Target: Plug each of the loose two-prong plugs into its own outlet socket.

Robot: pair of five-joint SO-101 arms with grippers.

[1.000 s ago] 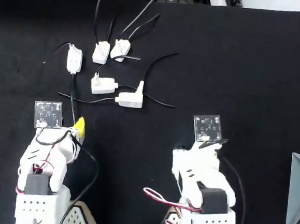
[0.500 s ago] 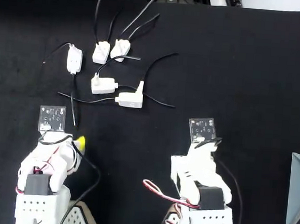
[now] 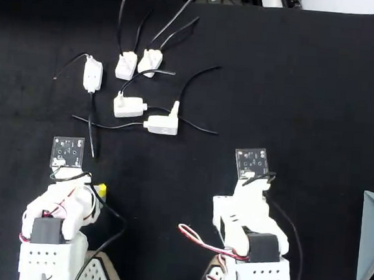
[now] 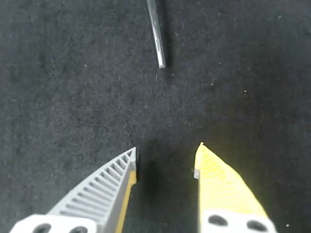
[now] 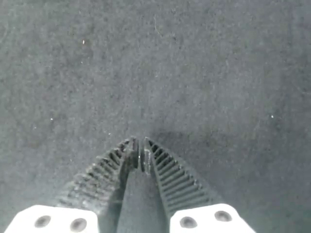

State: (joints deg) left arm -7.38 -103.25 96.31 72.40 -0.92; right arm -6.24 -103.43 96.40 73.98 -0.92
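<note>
High view: 5 white plug/socket pieces [image 3: 129,105] w/ black cords [image 3: 91,110] bunched far-left on the table [image 3: 320,92], well apart from both arms — can't tell plugs from sockets. Left wrist: left gripper [image 4: 167,150] narrowly parted, empty, one cord end [image 4: 156,34] ahead. Right wrist: right gripper [image 5: 140,148] pinched closed, empty. Risk: crossed cords — lifting 1 piece may drag neighbours.

No readable text, labels or numbers appear on the white plugs [image 3: 130,106], the arms or the table [image 3: 307,91].
</note>
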